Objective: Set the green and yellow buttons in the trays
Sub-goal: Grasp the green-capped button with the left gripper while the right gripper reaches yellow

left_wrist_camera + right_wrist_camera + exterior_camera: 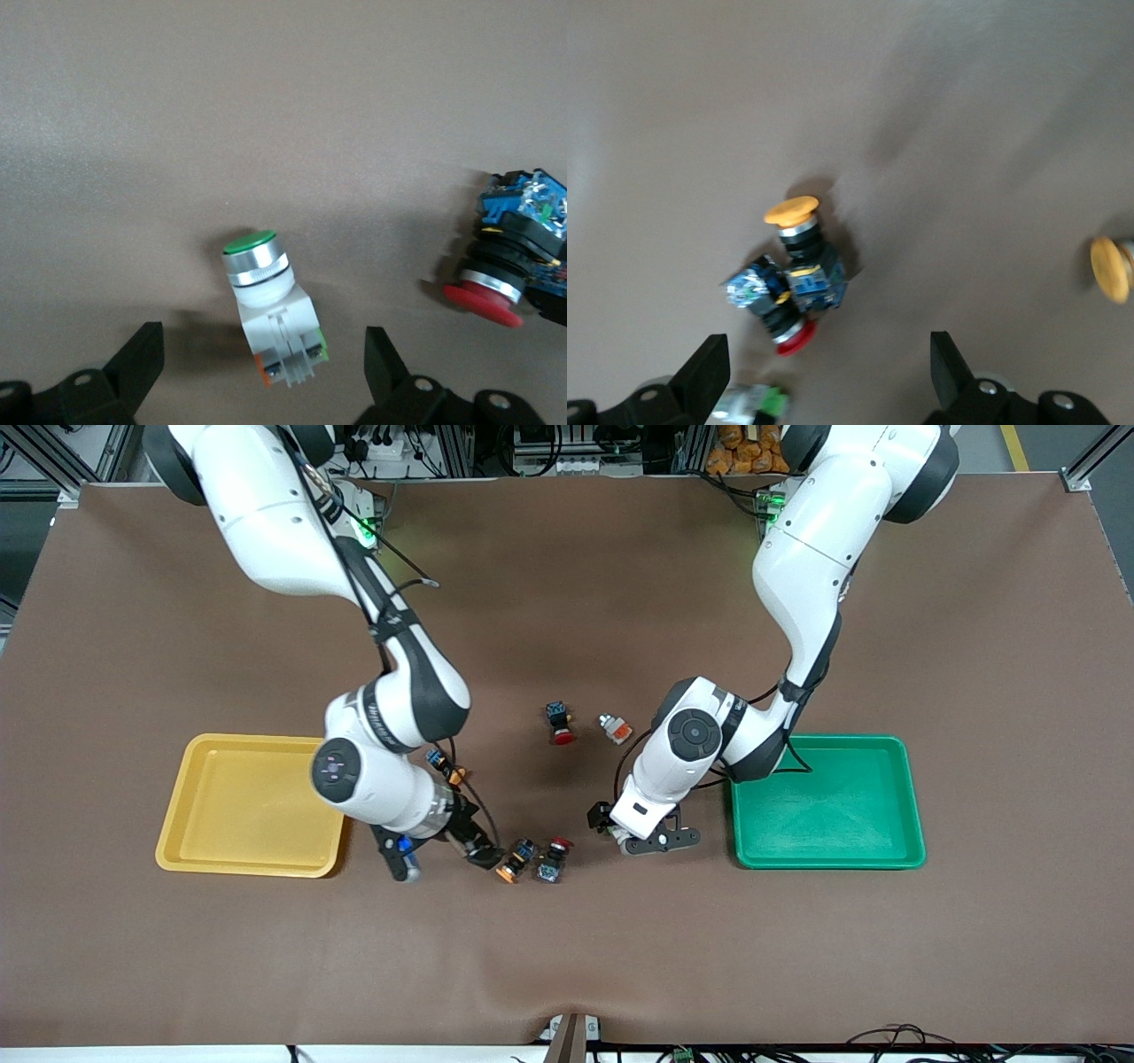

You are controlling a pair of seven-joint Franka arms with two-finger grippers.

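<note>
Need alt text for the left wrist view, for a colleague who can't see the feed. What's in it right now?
A green-capped whitish button lies on its side on the brown table, between the open fingers of the left claw, which are not touching it. A red-capped black button with a blue end lies beside it at the picture's edge.

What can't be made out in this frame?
- Green-capped button: in the front view the left gripper covers it.
- Second yellow-capped button: blurred and cut by the right wrist view's edge.
- Right gripper: front view shows only part of its fingers.
</note>
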